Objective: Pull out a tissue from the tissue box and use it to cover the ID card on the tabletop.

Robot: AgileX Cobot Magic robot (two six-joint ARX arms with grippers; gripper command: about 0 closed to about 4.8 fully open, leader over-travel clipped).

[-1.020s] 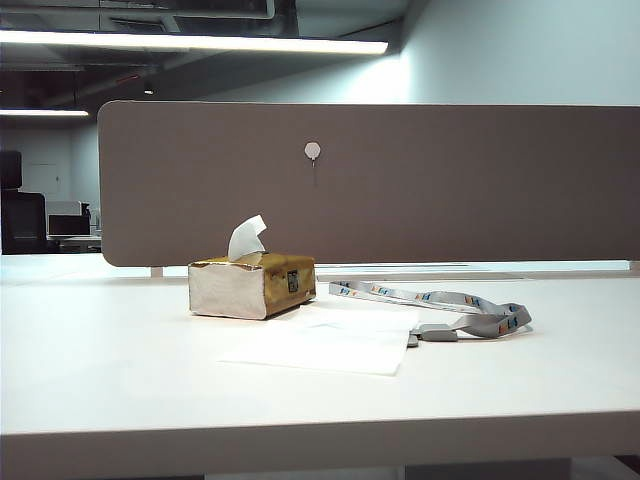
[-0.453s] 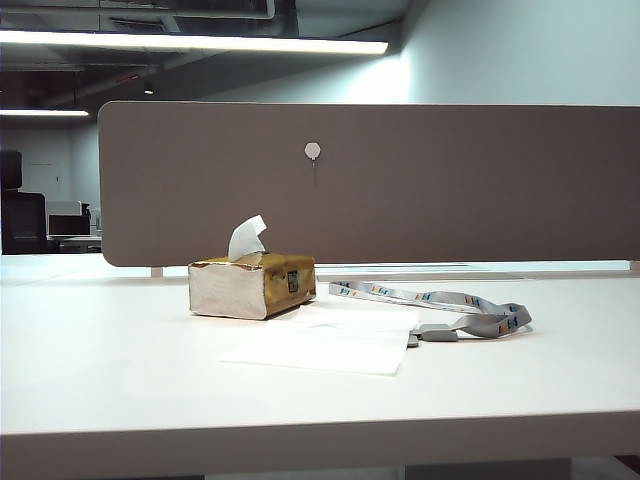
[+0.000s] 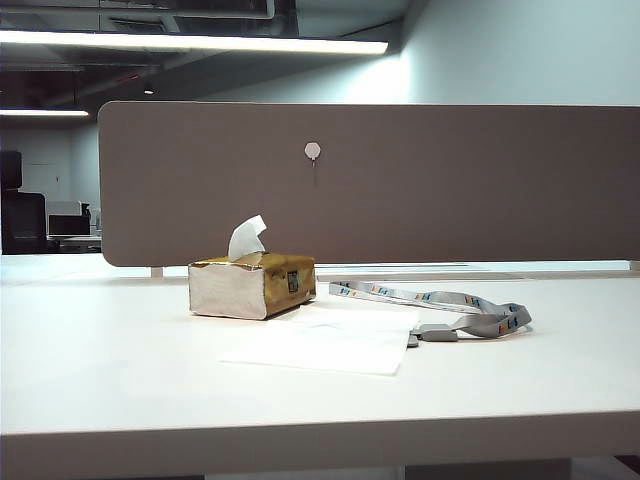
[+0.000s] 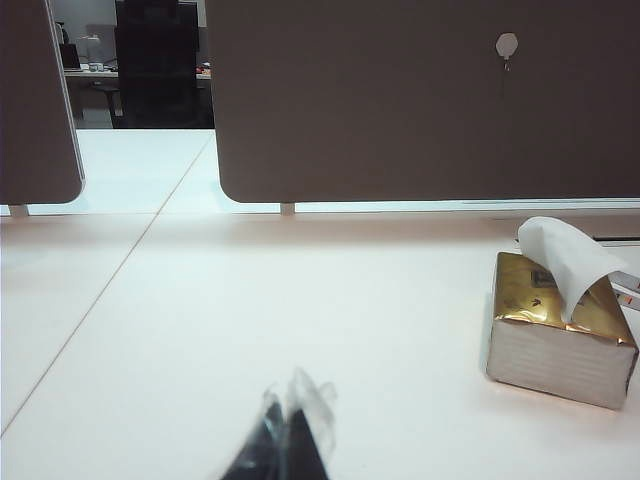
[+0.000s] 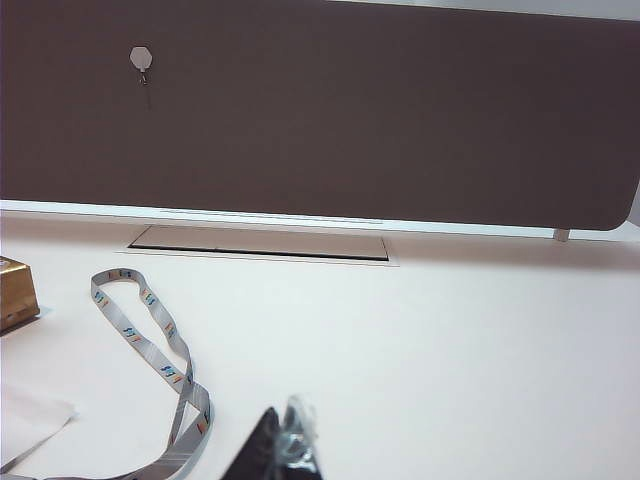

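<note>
Exterior view is showing the tissue (image 3: 325, 342) lying over the ID card, beside the tissue box (image 3: 252, 285). Left hand (image 4: 288, 425) and right hand (image 5: 288, 440) are hovering pressed together, empty; nothing seems left.

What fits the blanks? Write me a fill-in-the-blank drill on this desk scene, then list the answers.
1. The tissue lies spread flat on the tabletop, in front of the gold ____.
2. A small white tuft sticks out of the box's ____.
3. The grey lanyard lies to the ____ of the box in the exterior view.
4. The left gripper and the right gripper both hover off the tissue with jaws ____.

Answers: box; top; right; shut
</note>
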